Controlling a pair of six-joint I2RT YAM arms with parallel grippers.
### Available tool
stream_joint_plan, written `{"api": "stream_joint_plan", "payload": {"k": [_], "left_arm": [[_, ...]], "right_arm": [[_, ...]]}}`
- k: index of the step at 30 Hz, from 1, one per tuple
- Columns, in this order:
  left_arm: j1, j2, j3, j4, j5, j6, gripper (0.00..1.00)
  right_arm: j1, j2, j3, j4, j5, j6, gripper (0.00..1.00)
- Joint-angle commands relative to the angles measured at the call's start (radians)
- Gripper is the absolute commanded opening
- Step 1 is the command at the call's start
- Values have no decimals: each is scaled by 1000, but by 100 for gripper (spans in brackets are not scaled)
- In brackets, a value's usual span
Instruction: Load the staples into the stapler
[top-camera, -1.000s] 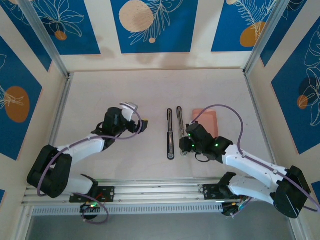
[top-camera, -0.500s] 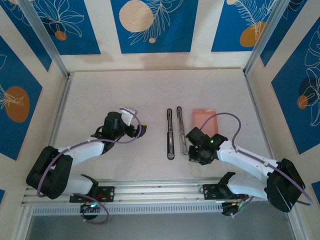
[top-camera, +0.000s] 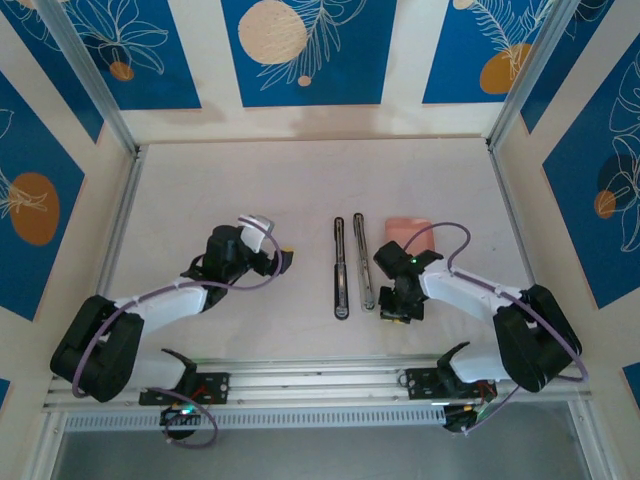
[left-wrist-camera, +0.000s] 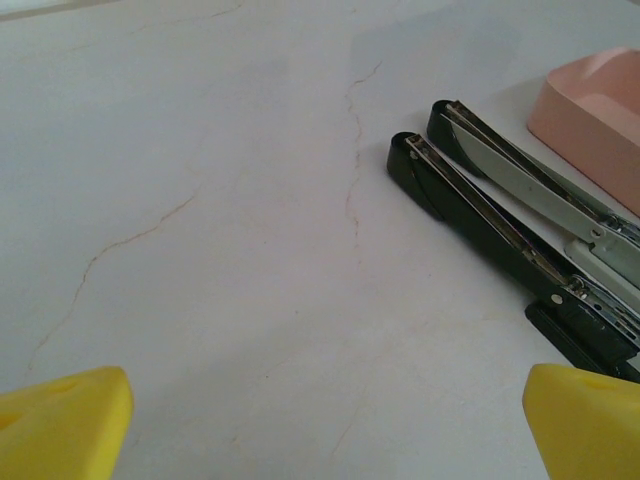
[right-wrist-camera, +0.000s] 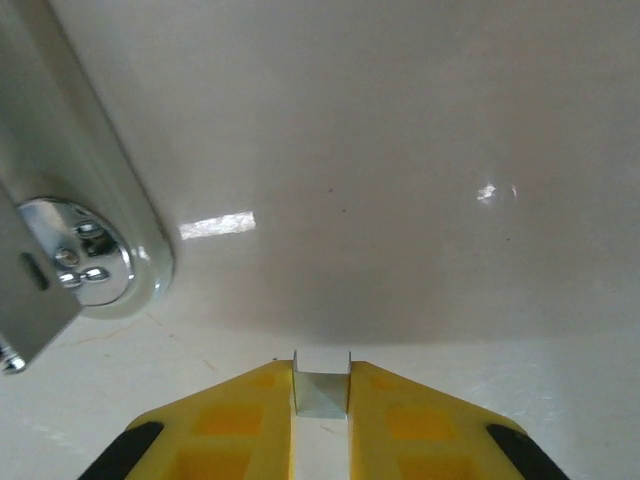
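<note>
One staples strip (right-wrist-camera: 320, 393), pinched in nearly-closed right end effector (right-wrist-camera: 320, 368)

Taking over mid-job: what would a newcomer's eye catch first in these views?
Two slim staplers side by side at mid-table. Right beside their near ends, the right end effector is pinched shut on a small silvery strip of staples. The left end effector stands wide open, left of the staplers.

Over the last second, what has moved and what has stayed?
The right gripper slid toward the near edge, by the near ends of the staplers, its arm folding inward over the pink tray; it is shut on the staples. The left gripper, open, and the staplers stayed put.
</note>
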Motion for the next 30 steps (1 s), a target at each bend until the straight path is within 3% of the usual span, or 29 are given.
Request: {"api": "stream_joint_plan", "payload": {"k": [1,5,12,30], "left_arm": [[-12,-14,-15,27,14,20,100],[-12,-11,-22,37,13,23,100],[-12,-5,-28,57,14,9,100],[-12,-2,-28,56,23,2,100]], "right_arm": [[-5,32,27,-43,-21,-22,20],[-4,64,32,-41,-34,-27,22],[-10,86,57,-57,-35,-44,38],[-59,122,61,-66,-64,-38,31]]}}
